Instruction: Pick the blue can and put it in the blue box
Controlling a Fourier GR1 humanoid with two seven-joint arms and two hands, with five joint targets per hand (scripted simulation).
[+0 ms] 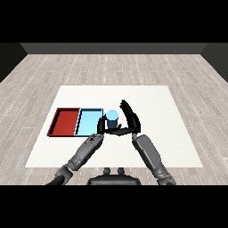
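The white surface [156, 147] carries a red tray [65, 121] and a blue tray [87, 121] side by side towards its left edge. The blue can [112, 116] is seen upright just beside the blue tray's right rim, outside it. The right hand [130, 116] is held at the can's right with its fingers [126, 108] curved and together, its thumb reaching below the can; nothing is gripped. The left hand [101, 127] is set at the can's left, apparently curled, though whether it touches the can cannot be told. A risk is judged: the can could be tipped or pushed against the tray rim if the fingers are closed off-centre, or struck by the left hand.
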